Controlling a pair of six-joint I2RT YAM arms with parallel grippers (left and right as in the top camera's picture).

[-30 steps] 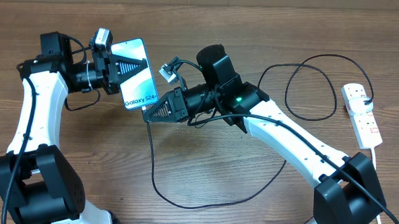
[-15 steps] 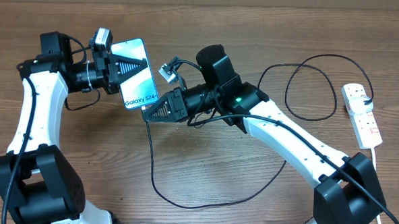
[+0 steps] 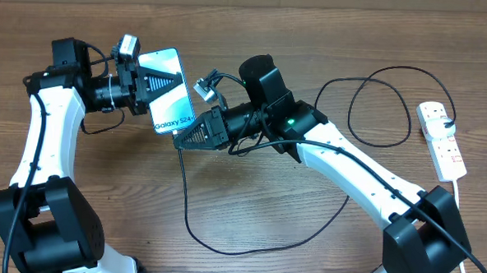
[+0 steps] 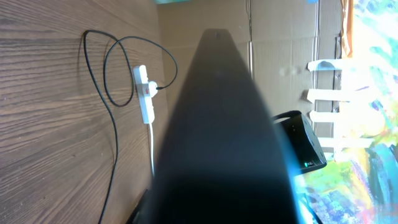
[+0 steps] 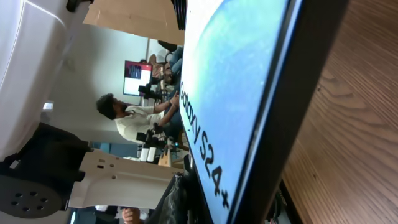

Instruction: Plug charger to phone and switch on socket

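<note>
My left gripper (image 3: 152,91) is shut on the phone (image 3: 171,96) and holds it tilted above the table, its light-blue screen facing up. The "Galaxy S24+" text is at the end nearest my right gripper (image 3: 183,139). That gripper is shut on the charger's plug tip, right at the phone's lower short end. The thin black charger cable (image 3: 214,246) hangs from it, loops across the table and runs to the white socket strip (image 3: 441,141) at the far right. The phone screen (image 5: 230,93) fills the middle of the right wrist view. The plug tip itself is hidden.
The socket strip (image 4: 144,93) and cable loop (image 4: 109,74) show in the left wrist view, beside a dark blurred shape close to the lens. The strip's white cord (image 3: 463,245) runs toward the front right edge. Wooden tabletop (image 3: 249,203) lies below.
My left gripper has shifted the phone slightly to the right, toward the right gripper. The right arm has hardly moved.
</note>
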